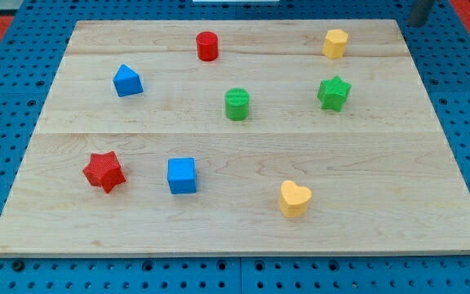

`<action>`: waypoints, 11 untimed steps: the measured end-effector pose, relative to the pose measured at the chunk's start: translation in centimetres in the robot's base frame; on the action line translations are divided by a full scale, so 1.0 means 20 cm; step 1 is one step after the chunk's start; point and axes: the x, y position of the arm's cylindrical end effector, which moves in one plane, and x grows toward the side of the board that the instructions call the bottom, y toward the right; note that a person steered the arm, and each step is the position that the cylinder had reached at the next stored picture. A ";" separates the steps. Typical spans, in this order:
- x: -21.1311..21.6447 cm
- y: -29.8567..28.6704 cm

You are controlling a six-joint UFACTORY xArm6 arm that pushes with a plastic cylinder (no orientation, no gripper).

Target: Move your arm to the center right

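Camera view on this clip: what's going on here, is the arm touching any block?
Nothing is being pushed. A dark rod shows only at the view's top right corner, beyond the wooden board; my tip cannot be made out, and no block is near it. The closest are the yellow block and green star. The red cylinder, blue cube and yellow heart sit untouched.

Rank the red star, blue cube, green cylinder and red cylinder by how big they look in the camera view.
1. Red star, widest.
2. Blue cube, slightly smaller.
3. Green cylinder and red cylinder look about alike; no ranking.

The star and cube sit nearer the view's bottom, likely closer to the camera, so true sizes stay unsure.
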 end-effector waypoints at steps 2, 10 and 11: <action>0.05 -0.29; 0.70 -0.14; 1.00 -0.22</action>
